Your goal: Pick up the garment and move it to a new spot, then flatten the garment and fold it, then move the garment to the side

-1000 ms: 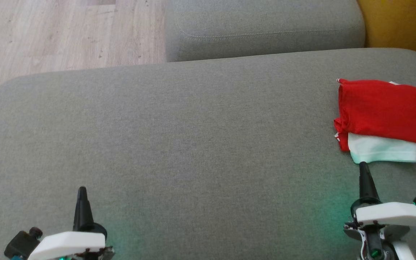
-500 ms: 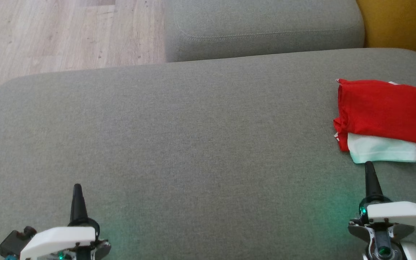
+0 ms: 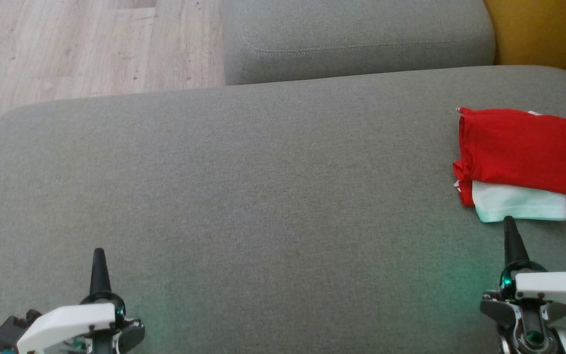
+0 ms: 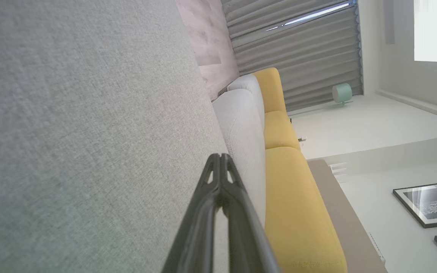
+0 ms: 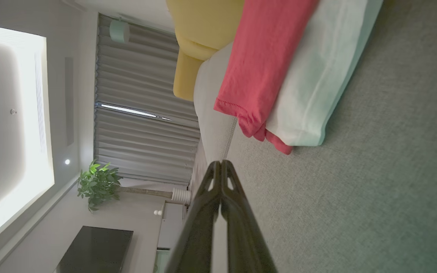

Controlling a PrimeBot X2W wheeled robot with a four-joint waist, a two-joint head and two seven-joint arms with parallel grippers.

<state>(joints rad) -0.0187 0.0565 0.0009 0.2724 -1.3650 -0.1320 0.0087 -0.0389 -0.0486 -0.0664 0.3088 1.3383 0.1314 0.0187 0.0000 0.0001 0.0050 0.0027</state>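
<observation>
A folded red and white garment [image 3: 523, 157] lies at the right edge of the grey cushion [image 3: 263, 187]. In the right wrist view the same garment [image 5: 279, 72] sits just ahead of the fingers. My right gripper [image 3: 508, 221] is shut, its tips close to the garment's white near edge and holding nothing. In its own wrist view the right gripper [image 5: 220, 163] has its fingers pressed together. My left gripper [image 3: 99, 252] is shut and empty at the lower left, far from the garment. The left gripper [image 4: 220, 157] hovers over bare grey fabric.
A second grey cushion [image 3: 356, 37] lies beyond the big one, with a yellow seat [image 3: 548, 32] at the top right. Wooden floor [image 3: 67, 44] lies past the cushion's far left edge. The right wrist view takes in grey curtains [image 5: 142, 125] and a potted plant [image 5: 99, 184].
Both grippers have drifted outward and slightly up the head view: the left one to the left, the right one to the right. The garment has not moved.
</observation>
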